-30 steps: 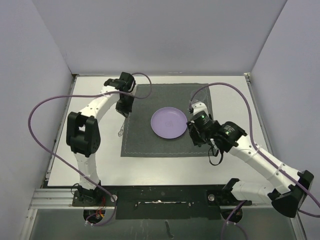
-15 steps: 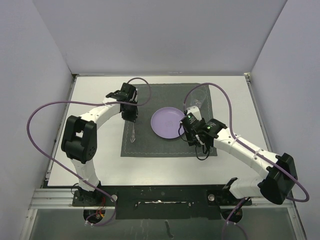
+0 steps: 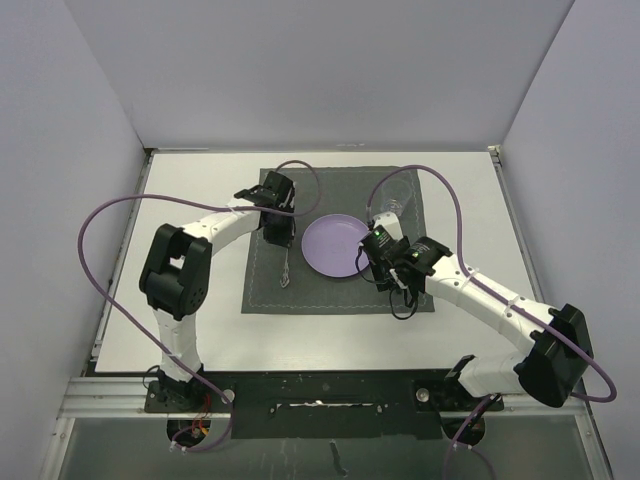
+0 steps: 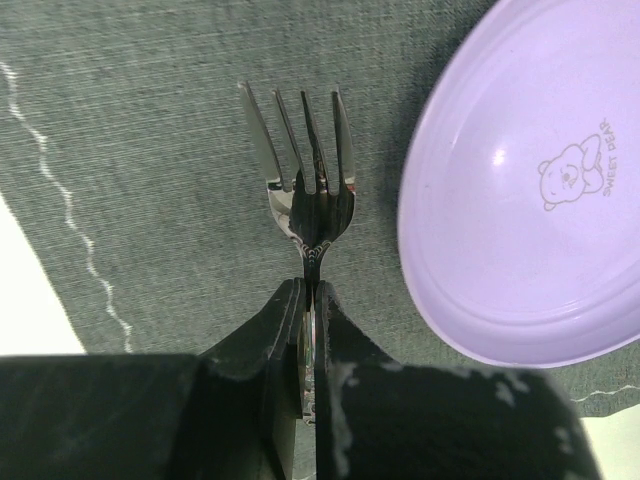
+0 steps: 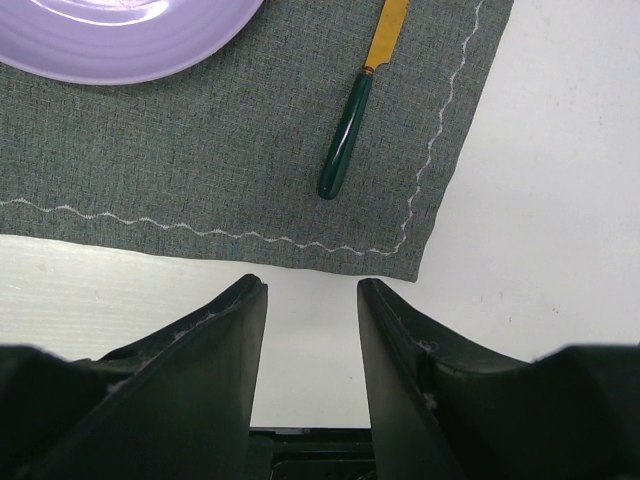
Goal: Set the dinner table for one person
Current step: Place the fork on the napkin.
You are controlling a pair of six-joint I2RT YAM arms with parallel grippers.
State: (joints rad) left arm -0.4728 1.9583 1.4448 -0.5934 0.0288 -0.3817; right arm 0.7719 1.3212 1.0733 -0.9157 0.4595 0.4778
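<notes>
The white counter (image 3: pixel 330 340) carries a grey placemat (image 3: pixel 340 295) at its centre. The left jaws are pinched tight on a fork (image 4: pixel 305 170) at 9 o'clock of the purple plate (image 3: pixel 335 245). The right jaws stand partly apart and empty, near a green-handled knife (image 5: pixel 350 130) at about 4 o'clock.

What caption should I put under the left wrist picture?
The left tool grips a fork by its handle over the grey placemat, next to a purple plate.
</notes>
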